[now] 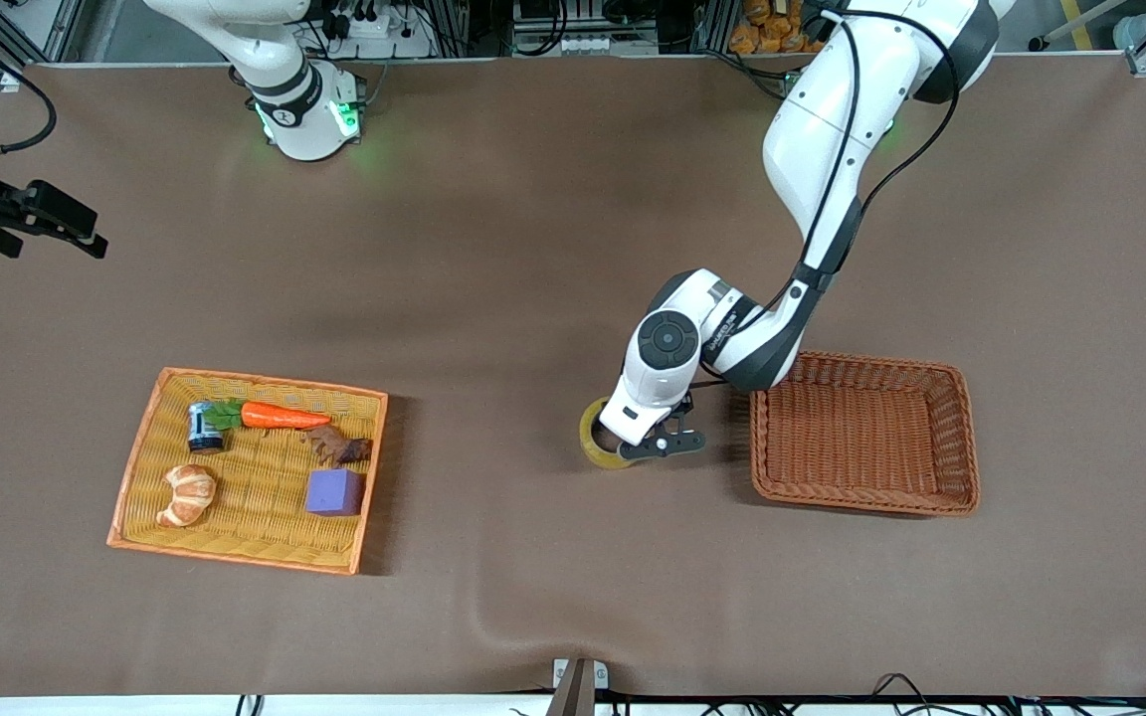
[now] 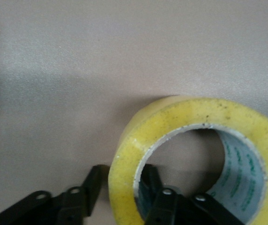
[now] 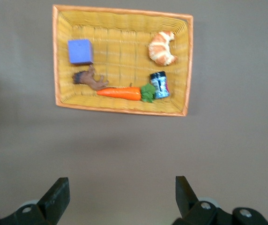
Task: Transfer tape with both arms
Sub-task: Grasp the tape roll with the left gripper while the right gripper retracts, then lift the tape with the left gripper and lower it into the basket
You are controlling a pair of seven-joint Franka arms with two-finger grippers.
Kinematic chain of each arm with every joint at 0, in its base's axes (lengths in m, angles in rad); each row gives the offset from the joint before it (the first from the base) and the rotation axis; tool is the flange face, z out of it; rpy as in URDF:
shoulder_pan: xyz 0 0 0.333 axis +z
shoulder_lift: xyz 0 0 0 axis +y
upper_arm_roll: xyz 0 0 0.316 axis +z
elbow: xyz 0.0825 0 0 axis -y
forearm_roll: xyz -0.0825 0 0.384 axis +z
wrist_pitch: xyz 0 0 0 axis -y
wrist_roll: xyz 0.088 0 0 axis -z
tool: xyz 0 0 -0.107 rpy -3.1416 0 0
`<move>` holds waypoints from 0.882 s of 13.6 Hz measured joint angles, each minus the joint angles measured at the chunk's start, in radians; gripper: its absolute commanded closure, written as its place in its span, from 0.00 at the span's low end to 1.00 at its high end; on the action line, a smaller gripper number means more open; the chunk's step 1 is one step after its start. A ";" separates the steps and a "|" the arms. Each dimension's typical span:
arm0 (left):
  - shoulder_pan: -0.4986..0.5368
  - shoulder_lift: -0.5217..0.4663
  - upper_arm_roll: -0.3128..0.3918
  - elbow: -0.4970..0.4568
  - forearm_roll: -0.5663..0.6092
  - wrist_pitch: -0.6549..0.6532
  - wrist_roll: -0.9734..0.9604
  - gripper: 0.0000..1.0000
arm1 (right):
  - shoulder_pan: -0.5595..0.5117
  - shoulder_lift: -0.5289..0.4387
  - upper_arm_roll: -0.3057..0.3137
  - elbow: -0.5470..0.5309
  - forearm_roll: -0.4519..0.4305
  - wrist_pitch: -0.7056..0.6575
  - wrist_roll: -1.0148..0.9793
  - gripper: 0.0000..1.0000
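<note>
We see the tape (image 1: 601, 436) lying flat on the bench (image 1: 533, 249), centre-right of the front view beside the brown basket (image 1: 866, 434). Our left pincer (image 2: 120, 192) straddles its wall, one finger inside the core, closing on it. The right pincer (image 3: 120, 197) waits, open, high at the frame's left edge.

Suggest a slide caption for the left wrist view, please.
Left gripper straddles the tape roll's wall on the table.

Two robot arms (image 1: 812, 199) (image 1: 285, 89). Two baskets: one yellow (image 1: 135, 467), one brown (image 1: 961, 438). One roll of tape (image 1: 595, 443). In the yellow basket: one carrot (image 1: 280, 417), one croissant (image 1: 187, 494), one purple block (image 1: 334, 491), one small can (image 1: 204, 428), one brown figure (image 1: 337, 447).
</note>
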 measured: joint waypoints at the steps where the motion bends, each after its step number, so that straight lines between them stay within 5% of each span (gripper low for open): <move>1: 0.000 -0.001 0.001 0.006 0.000 0.000 0.000 1.00 | 0.001 0.002 -0.001 0.011 -0.006 -0.027 -0.014 0.00; 7: 0.088 -0.121 0.010 0.052 0.001 -0.062 0.016 1.00 | 0.011 0.065 -0.005 0.132 -0.041 -0.124 -0.041 0.00; 12: 0.278 -0.344 0.009 0.025 0.000 -0.425 0.152 1.00 | 0.053 0.077 -0.010 0.135 -0.076 -0.111 -0.041 0.00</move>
